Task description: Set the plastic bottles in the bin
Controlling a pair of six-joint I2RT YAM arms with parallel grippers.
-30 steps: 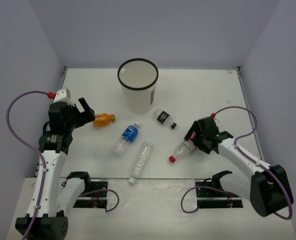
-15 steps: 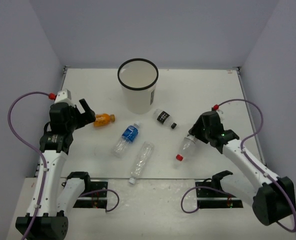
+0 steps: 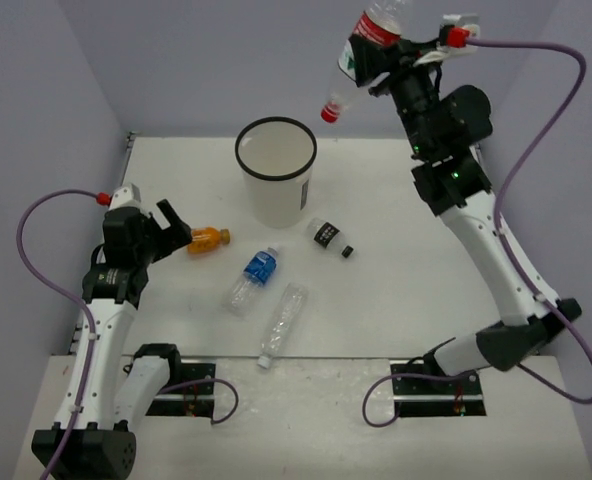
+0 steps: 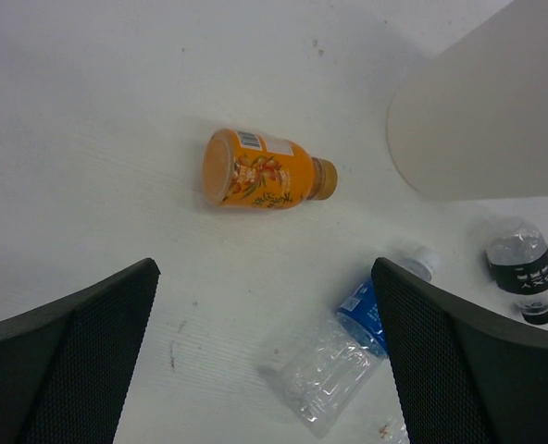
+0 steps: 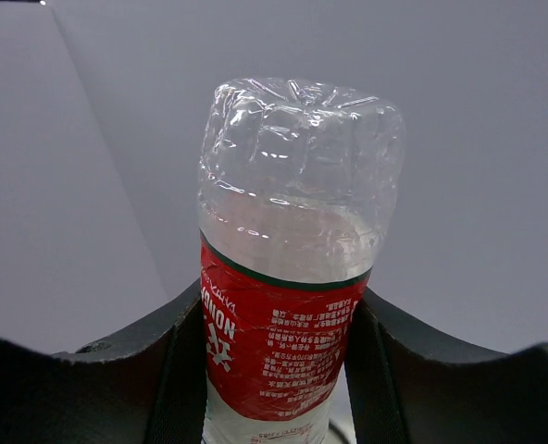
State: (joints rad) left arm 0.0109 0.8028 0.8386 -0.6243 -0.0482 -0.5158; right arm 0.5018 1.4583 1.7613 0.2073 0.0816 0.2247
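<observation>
High above the table, the right gripper, clamped on the red-labelled bottle (cap down), has risen near the bin. Left gripper gapes beside the orange bottle.

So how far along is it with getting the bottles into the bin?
Done: nothing yet; the bin looks empty inside. In hand: the right hand grips the red-labelled bottle, raised high, cap down, just right of the bin in the top view. To do: the orange bottle, in front of the open left hand, plus the blue-labelled bottle, the unlabelled bottle and the black-labelled bottle, all lying on the table.
</observation>
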